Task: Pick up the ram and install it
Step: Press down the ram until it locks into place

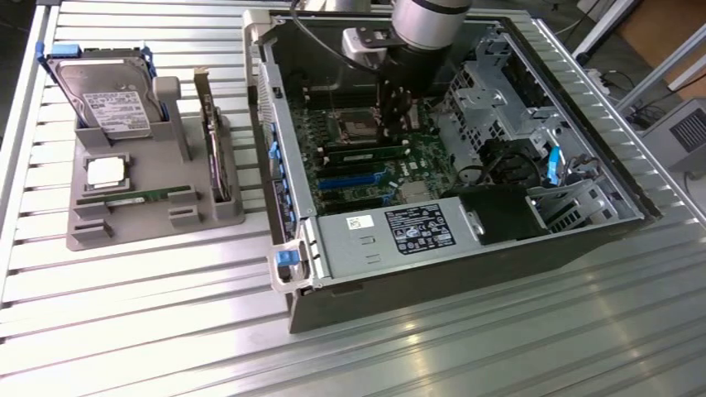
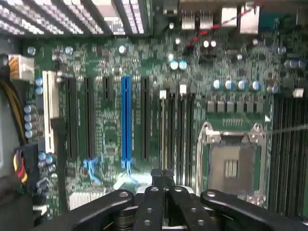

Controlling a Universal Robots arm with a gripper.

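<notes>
A slim green ram stick (image 1: 359, 154) stands on edge in a slot of the motherboard inside the open computer case (image 1: 464, 265). In the wrist view it is a thin pale strip (image 2: 162, 125) in one of the dark memory slots. My gripper (image 1: 388, 132) reaches down into the case right over that stick. Its fingertips (image 2: 163, 174) are shut together at the near end of the slot, and I see nothing between them. Whether they touch the stick I cannot tell. Another green stick (image 1: 144, 197) lies in the grey holder (image 1: 121, 231) at the exterior view's left.
The holder also carries a hard drive (image 1: 111, 99), a silver CPU chip (image 1: 106, 170) and an upright expansion card (image 1: 217, 157). Inside the case are the empty CPU socket (image 2: 231, 166), a blue slot (image 2: 126, 120), the power supply (image 1: 403, 231) and drive cages (image 1: 497, 91).
</notes>
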